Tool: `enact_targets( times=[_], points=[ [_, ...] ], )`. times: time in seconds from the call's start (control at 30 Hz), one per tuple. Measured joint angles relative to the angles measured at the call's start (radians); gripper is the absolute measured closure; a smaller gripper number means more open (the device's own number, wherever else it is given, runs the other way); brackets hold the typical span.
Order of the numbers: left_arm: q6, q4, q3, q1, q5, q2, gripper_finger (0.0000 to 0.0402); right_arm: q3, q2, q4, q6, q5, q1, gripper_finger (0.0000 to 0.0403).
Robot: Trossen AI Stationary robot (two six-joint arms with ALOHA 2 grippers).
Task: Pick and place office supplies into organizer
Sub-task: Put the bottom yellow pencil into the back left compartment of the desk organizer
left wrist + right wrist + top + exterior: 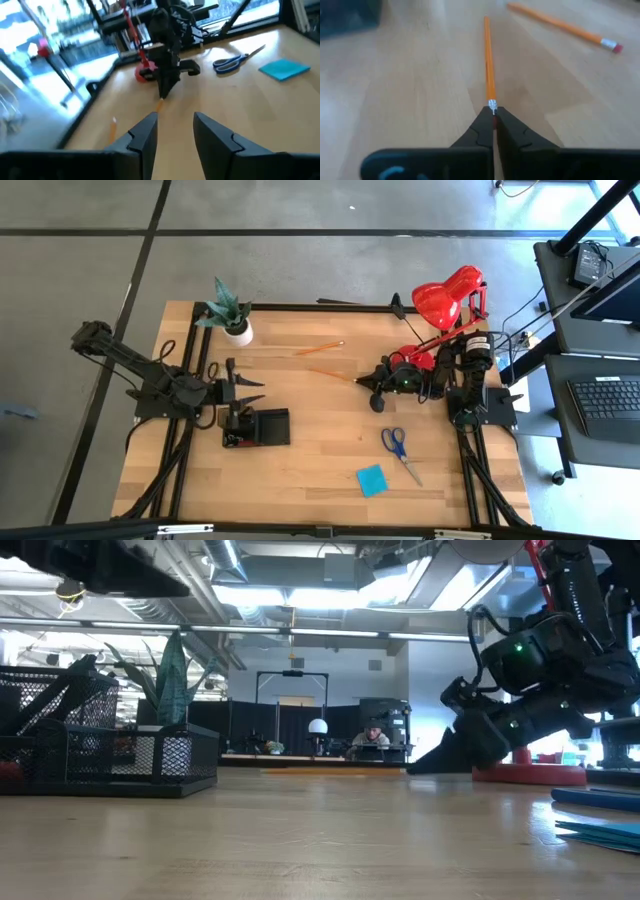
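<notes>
My right gripper (372,386) is at the table's right middle, shut on one end of an orange pencil (333,374) that points toward the left. A second orange pencil (320,348) lies farther back on the wood. The blue-handled scissors (398,448) and the blue sticky-note pad (371,479) lie flat near the front right. The black mesh organizer (262,427) stands at the left middle. My left gripper (252,392) hovers open just beyond the organizer's far side, with nothing between its fingers (145,135). My right gripper pinches the pencil's metal-banded eraser end (492,105) between its two fingertips. The fingers come from the table's right, slanting down, and lie along the pencil. The pencil runs straight away from the fingers, its far tip (486,20) low over or on the wood.
A potted green plant (230,315) stands at the far left, behind my left gripper. A red desk lamp (448,295) stands at the far right, its base behind my right arm. Bare wood lies between the organizer and the held pencil.
</notes>
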Motion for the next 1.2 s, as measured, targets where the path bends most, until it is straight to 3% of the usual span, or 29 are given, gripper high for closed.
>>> enact_targets(
  times=[0.2,0.37,0.57,0.9,1.2],
  points=[
    [0.258,0.156,0.000,0.000,-0.040,0.124,0.0261,0.002,-0.062,0.008,0.049,0.000,0.000,0.0395],
    [0.354,0.244,0.000,0.040,-0.165,0.236,0.0242,0.017,-0.131,0.009,0.113,0.000,0.010,0.0395],
    [0.464,0.262,0.043,0.123,-0.200,0.382,0.0231,0.110,-0.182,-0.044,0.239,0.005,0.028,0.0395],
    [0.635,0.261,0.189,0.207,-0.253,0.642,0.0231,0.432,-0.182,-0.475,0.228,0.011,0.031,0.0395],
    [0.562,0.257,0.251,0.256,-0.323,0.772,0.0231,0.602,-0.183,-0.649,0.135,0.014,0.049,0.0395]
  ],
)
